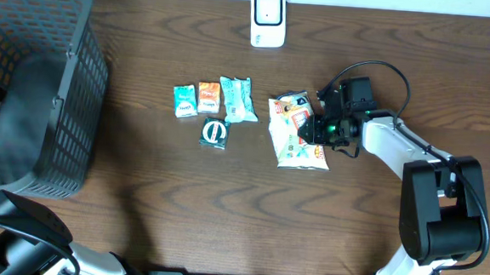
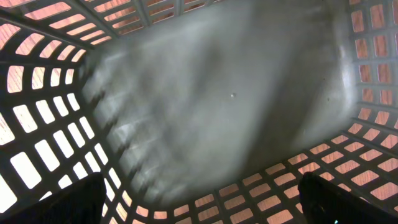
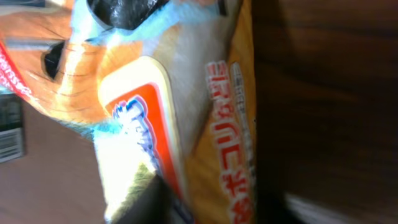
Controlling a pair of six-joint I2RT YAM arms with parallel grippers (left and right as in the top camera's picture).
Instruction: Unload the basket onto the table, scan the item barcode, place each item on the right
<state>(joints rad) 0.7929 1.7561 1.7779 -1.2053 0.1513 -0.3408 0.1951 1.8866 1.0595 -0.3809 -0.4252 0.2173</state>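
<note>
The snack bag (image 1: 295, 134) lies flat on the surface (image 1: 223, 221), right of centre and below the white scanner (image 1: 268, 18), which stands at the far edge. The right fingers (image 1: 324, 127) sit at the bag's right edge. In the right wrist view the print of the bag (image 3: 155, 93) fills the left and middle of the frame, and I cannot tell whether they grip it. Four small packets (image 1: 216, 102) cluster just left of the bag, leaving a narrow gap. Bare wood stretches along the near side and between bag and scanner. The left fingers (image 2: 56, 202) are spread wide and hold nothing inside the basket (image 1: 82, 76) at the left edge, with lattice walls (image 2: 37, 143) all around.
</note>
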